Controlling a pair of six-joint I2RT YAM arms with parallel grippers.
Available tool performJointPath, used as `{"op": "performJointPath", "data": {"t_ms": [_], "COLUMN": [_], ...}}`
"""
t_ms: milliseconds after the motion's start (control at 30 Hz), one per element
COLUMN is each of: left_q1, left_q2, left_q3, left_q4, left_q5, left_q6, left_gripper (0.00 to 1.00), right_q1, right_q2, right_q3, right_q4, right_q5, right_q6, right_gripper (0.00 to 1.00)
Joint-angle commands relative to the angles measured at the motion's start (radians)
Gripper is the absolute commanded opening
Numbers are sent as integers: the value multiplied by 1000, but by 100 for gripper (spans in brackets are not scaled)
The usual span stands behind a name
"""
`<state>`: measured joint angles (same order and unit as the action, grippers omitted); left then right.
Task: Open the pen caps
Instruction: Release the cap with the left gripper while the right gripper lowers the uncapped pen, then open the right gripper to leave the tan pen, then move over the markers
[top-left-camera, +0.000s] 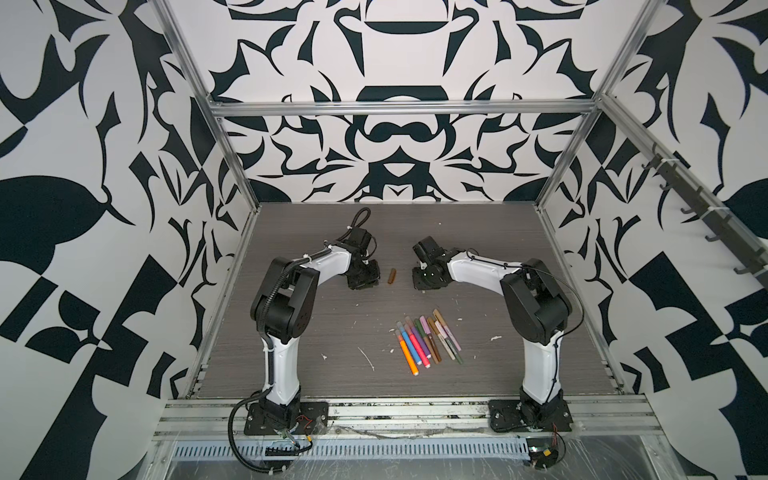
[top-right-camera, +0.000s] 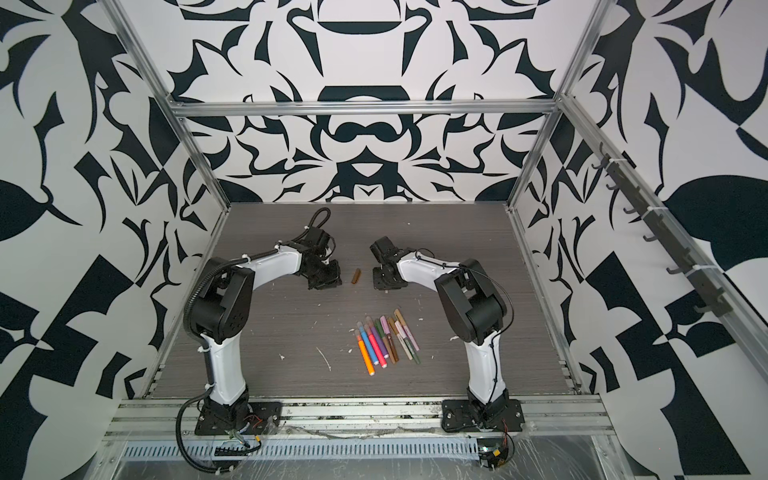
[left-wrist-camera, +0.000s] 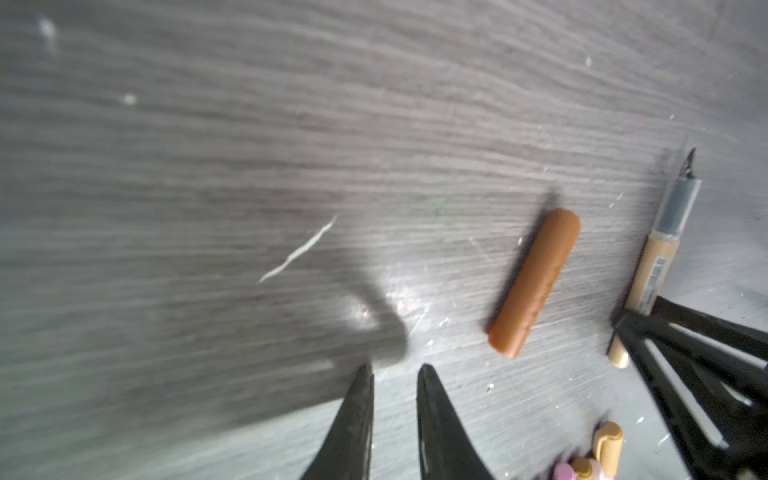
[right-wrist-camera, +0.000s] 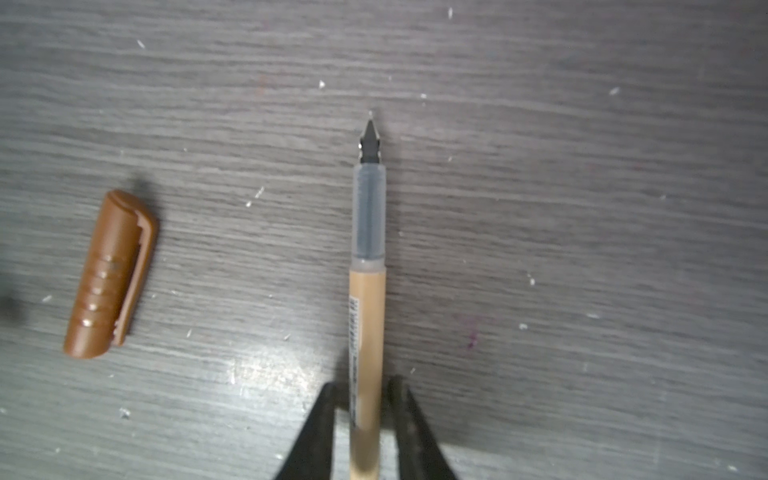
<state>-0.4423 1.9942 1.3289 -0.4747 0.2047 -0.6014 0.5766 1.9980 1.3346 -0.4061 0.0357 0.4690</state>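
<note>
A brown pen cap (top-left-camera: 392, 276) (top-right-camera: 356, 276) lies loose on the table between my two grippers, also seen in the wrist views (left-wrist-camera: 534, 282) (right-wrist-camera: 110, 274). An uncapped tan pen (right-wrist-camera: 368, 316) (left-wrist-camera: 652, 266) with a dark pointed tip runs between the jaws of my right gripper (right-wrist-camera: 365, 384) (top-left-camera: 424, 278). Those jaws stand slightly off its sides, open. My left gripper (left-wrist-camera: 395, 370) (top-left-camera: 365, 276) hovers just left of the cap. It is narrowly open with nothing between its fingers. Several capped pens (top-left-camera: 428, 338) (top-right-camera: 388, 338) lie in a fanned row nearer the front.
The grey wood-grain table (top-left-camera: 316, 332) carries white flecks and a long white scrap (top-left-camera: 368, 358). Patterned walls and metal frame posts close in the back and sides. Both arm bases stand on the front rail (top-left-camera: 407, 409).
</note>
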Motion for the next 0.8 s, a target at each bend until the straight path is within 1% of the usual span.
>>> {"op": "performJointPath", "data": {"t_ms": [0,167,300,567,667,767], "left_q1": [5,4,4,-3,-12,-19], "left_q2": [43,67,81,123,135,146], "left_q3": [21,27,26,33,38,45], "left_q4": [-36,-37,-37,-21,-19,-21], "left_q5": [-14,-12,-9,12,13,13], "left_q6": [8,8,5,-4,-5,-6], "left_gripper": [23,22,22,22,22,22], "right_q1": [-5,-5,-7,-35,-40,-42], "right_q2": [-7,-80,-198,-510,-612,-673], "right_q3": [35,23,-50,-384,-478,-552], "right_q4": [-26,-27,-7,106,123,145], "right_q5": [0,-20,-20,-58,-53,-45], "right_q6": [0,-27,-39,15,28,33], "right_gripper": [39,47,49,49,49,49]}}
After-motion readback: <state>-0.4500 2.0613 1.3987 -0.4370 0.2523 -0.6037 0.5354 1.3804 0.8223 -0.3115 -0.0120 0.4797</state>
